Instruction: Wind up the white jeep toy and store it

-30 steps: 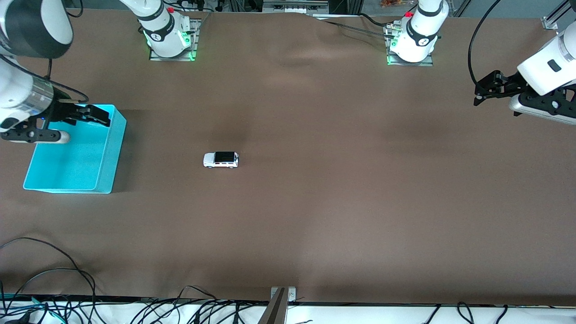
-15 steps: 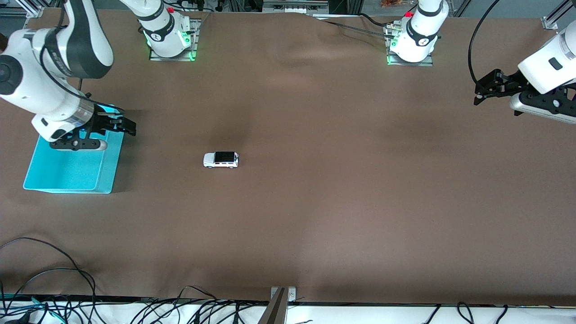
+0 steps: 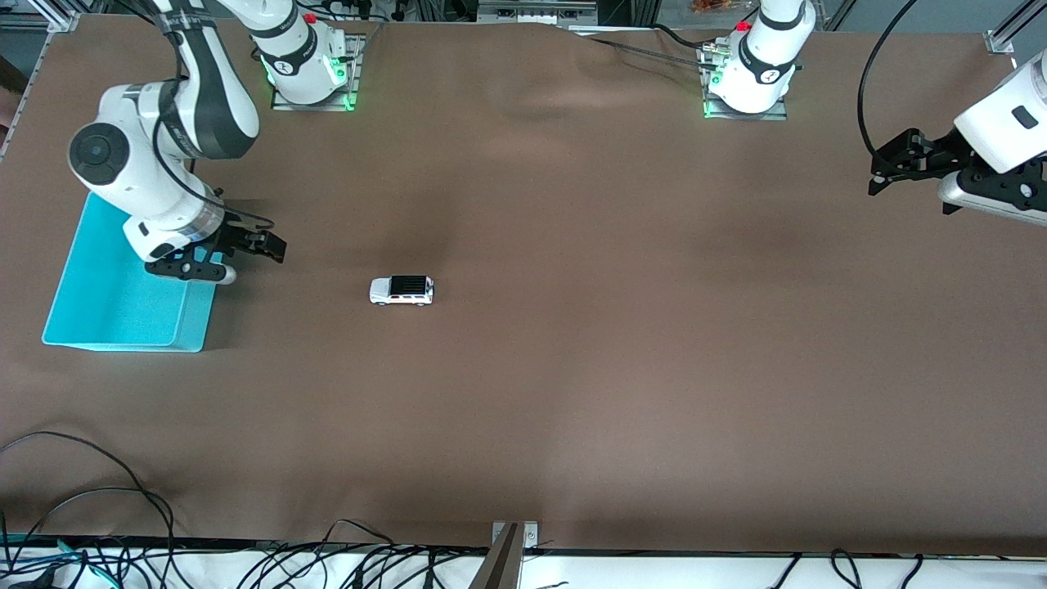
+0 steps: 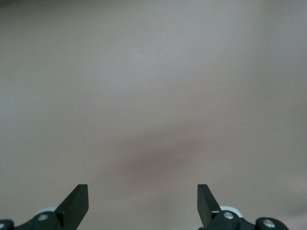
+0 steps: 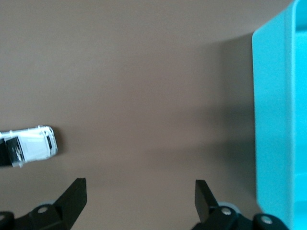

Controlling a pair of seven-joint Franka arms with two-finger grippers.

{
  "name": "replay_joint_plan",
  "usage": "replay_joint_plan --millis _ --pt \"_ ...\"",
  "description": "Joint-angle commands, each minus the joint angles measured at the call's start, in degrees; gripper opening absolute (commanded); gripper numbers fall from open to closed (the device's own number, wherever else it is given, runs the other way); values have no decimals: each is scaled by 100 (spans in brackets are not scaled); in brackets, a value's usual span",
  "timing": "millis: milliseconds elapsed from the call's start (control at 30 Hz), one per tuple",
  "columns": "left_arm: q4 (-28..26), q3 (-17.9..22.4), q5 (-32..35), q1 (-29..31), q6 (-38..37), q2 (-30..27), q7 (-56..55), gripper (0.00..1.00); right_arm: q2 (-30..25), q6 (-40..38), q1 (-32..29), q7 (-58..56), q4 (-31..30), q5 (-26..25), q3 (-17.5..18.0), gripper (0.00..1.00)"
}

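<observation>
White jeep toy [image 3: 402, 290] sits on brown table [image 3: 622, 343].

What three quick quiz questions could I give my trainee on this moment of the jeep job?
1. True or false: the white jeep toy already lies inside the turquoise bin.
2. Which hand is closer to the jeep? A) left hand B) right hand
3. Fill in: the right hand is ____, with nothing between its fingers.

Key
1. False. The jeep stands on the brown table, apart from the bin, toward the left arm's end from it.
2. B. It hangs just past the bin's edge; the left hand waits at the left arm's end.
3. Open.
</observation>
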Motion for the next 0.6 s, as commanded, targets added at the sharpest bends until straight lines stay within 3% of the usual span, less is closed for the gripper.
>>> replay_joint_plan --millis 0,567 --pt "261 -13 -59 25 -130 160 -40 100 40 200 9 1417 -64 9 199 100" --pt "744 -13 -50 25 -112 538 21 100 242 780 44 5988 -72 176 534 100"
